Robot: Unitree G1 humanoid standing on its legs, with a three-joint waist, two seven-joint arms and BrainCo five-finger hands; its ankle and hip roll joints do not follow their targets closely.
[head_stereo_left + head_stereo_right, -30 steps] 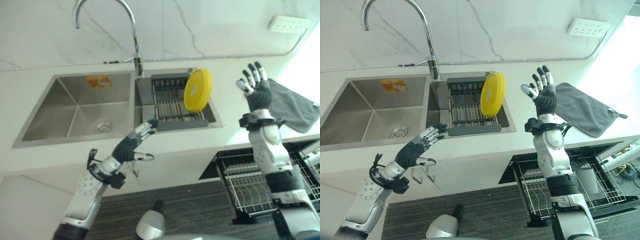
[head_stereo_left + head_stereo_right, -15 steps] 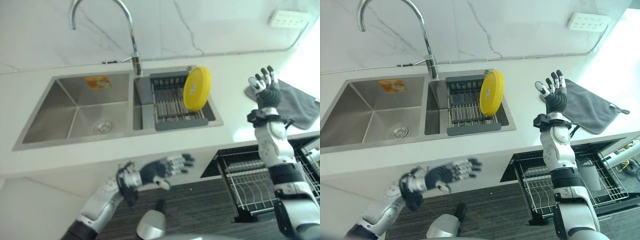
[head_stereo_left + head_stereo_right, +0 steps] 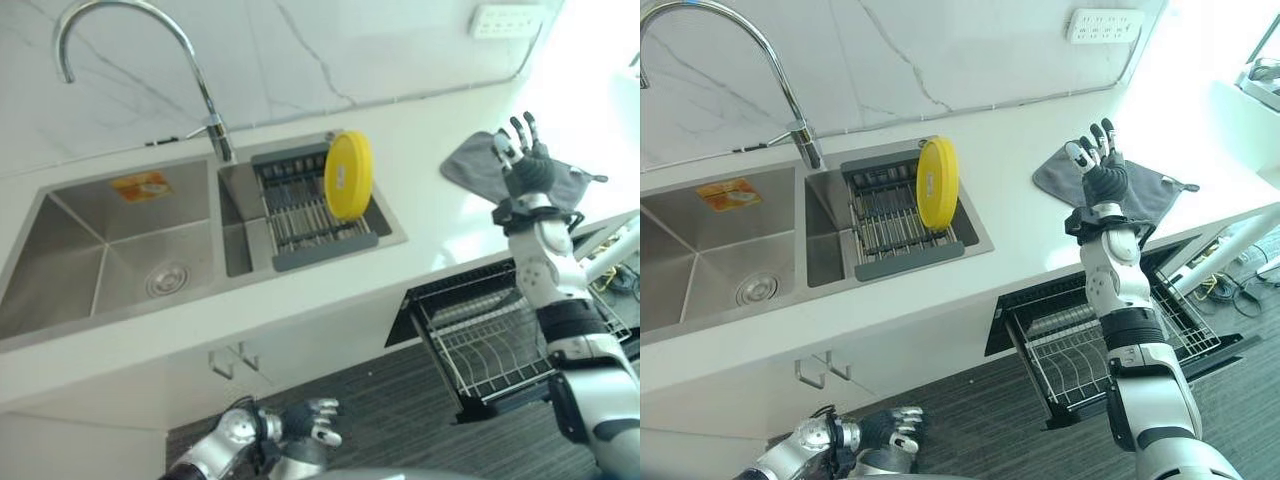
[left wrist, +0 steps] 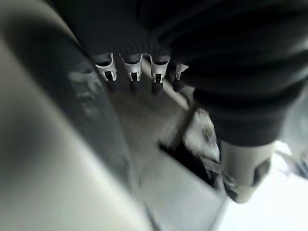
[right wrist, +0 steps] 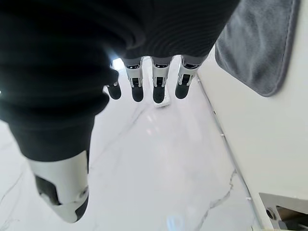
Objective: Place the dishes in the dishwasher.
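The left hand has dropped from the sink front to below the counter, fingers loosely extended; the right hand hovers spread over the grey cloth; the yellow plate waits upright in the sink rack, dishwasher rack pulled out, nothing grasped.

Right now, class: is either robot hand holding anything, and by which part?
Nothing is held. The right robot hand is raised open above the counter; the left robot hand hangs low, empty.
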